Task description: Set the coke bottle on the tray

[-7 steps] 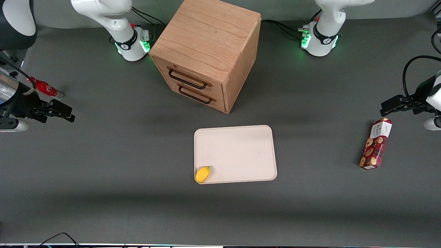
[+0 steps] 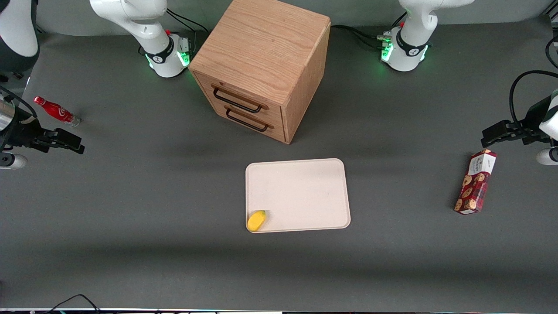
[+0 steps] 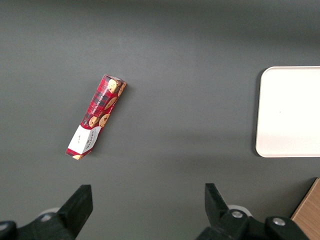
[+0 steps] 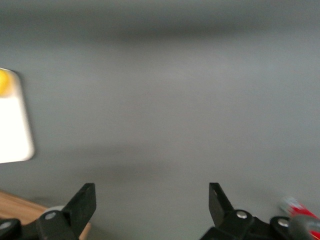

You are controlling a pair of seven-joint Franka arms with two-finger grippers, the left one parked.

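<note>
Here coke bottle lies well below open hand

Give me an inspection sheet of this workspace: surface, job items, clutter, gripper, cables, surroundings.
Surface: dark grey table, no spills seen.
Bottle: lying on its side on the table at the working arm's end, not held.
Tray: flat on the table, nearer the front camera than the cabinet; no bottle on it.
Clutter: yellow fruit in a tray corner; cookie box lying toward the parked arm's end; wooden cabinet, both drawers closed.
Gripper: open, empty, well above the bottle and a little nearer the camera, apart from it.
Cables: black cables at the arm bases; one at the table's near edge.
Surroundings: a wall behind the table.
</note>
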